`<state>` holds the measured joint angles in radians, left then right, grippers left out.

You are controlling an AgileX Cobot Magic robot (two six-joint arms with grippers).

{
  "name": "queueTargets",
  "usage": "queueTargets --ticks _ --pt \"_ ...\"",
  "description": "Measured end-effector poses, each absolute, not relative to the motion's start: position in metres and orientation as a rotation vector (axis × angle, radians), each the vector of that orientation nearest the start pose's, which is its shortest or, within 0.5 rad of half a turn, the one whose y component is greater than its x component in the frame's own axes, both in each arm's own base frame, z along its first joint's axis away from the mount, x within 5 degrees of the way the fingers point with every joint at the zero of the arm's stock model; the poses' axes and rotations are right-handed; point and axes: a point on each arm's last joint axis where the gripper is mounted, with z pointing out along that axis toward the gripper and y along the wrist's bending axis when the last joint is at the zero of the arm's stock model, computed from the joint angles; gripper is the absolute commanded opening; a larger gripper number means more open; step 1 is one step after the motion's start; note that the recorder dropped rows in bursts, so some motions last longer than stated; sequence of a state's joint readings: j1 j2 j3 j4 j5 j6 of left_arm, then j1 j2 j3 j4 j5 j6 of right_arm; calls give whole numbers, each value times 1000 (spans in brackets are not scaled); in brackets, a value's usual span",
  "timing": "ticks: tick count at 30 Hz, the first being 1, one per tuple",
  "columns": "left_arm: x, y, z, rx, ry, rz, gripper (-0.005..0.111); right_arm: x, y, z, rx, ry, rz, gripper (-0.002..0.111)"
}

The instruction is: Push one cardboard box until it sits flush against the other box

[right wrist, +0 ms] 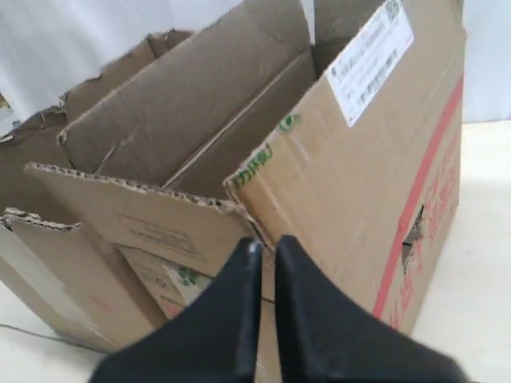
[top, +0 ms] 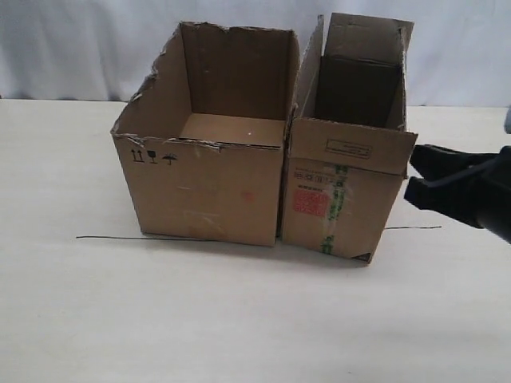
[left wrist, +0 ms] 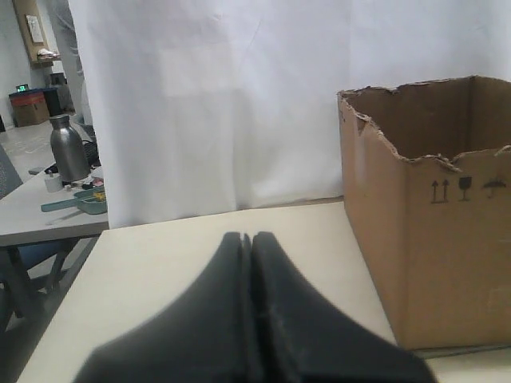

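Observation:
The narrow cardboard box (top: 343,191) with red print, green-striped tape and raised flaps stands right of centre on the table. Its left side rests against the other box (top: 207,183), the wider one with torn rims, with only a thin dark slit low between them. My right gripper (top: 410,171) is shut and empty, its tips at the narrow box's right side by the front flap. The right wrist view shows the fingertips (right wrist: 267,243) close to the cardboard box (right wrist: 375,159) and its white label. My left gripper (left wrist: 249,238) is shut and empty, apart from the other box (left wrist: 439,239).
A thin black line (top: 112,238) runs across the pale table under both boxes. A white curtain hangs behind. In the left wrist view a side table with a metal bottle (left wrist: 68,148) stands beyond the table's edge.

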<state>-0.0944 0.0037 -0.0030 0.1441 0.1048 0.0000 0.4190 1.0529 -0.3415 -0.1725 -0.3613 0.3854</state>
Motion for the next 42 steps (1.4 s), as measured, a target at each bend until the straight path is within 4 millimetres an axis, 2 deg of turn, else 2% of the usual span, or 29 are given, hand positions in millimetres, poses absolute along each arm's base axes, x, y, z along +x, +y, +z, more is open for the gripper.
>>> queueTargets --ticks 4,9,12,16,18,27,32,42 --pt "57 -4 205 177 1578 50 0 162 71 241 -181 1799 473 5" --pt "57 -4 205 177 1578 50 0 138 45 240 -90 1717 412 5" --pt "57 -4 205 177 1578 50 0 120 31 234 -27 1658 372 5" --pt "57 -4 205 177 1578 50 0 98 17 215 65 1602 335 5" --pt "57 -4 205 177 1578 50 0 91 12 215 96 1569 307 5" --pt "57 -4 205 177 1578 50 0 63 6 224 118 1406 287 5" --pt "57 -4 205 177 1578 50 0 56 5 219 130 1438 275 5" --pt "57 -4 205 177 1578 50 0 56 4 212 148 1511 269 5"
